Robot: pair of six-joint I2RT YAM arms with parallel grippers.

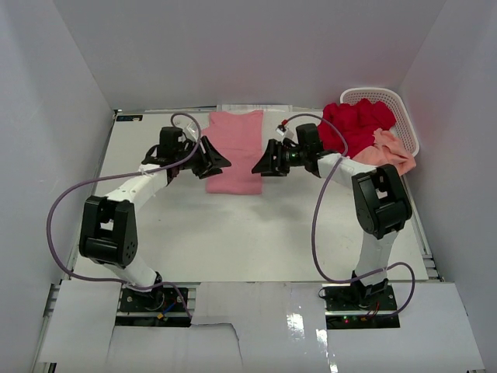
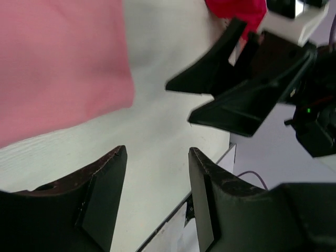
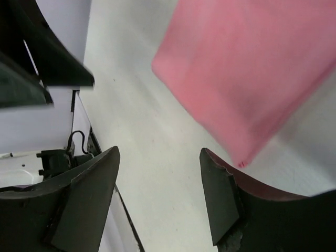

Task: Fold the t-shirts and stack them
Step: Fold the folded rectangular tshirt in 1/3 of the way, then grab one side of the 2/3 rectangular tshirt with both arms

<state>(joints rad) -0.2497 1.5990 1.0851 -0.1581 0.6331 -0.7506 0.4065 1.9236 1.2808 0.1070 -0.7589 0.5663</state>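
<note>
Top external: pink t-shirt (image 1: 234, 151) folded; red t-shirt (image 1: 353, 124), peach t-shirt (image 1: 390, 152) heaped at basket (image 1: 388, 95); I see left tool (image 1: 220, 165), right tool (image 1: 260, 161) spread, empty.

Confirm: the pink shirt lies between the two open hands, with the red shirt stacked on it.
Wrong: the red shirt is not on the pink shirt; the top view shows it heaped in the basket. The pink shirt does lie between the open left hand and right hand.

Bright, even overhead light, soft shadows; motion blur in both wrist views.
</note>
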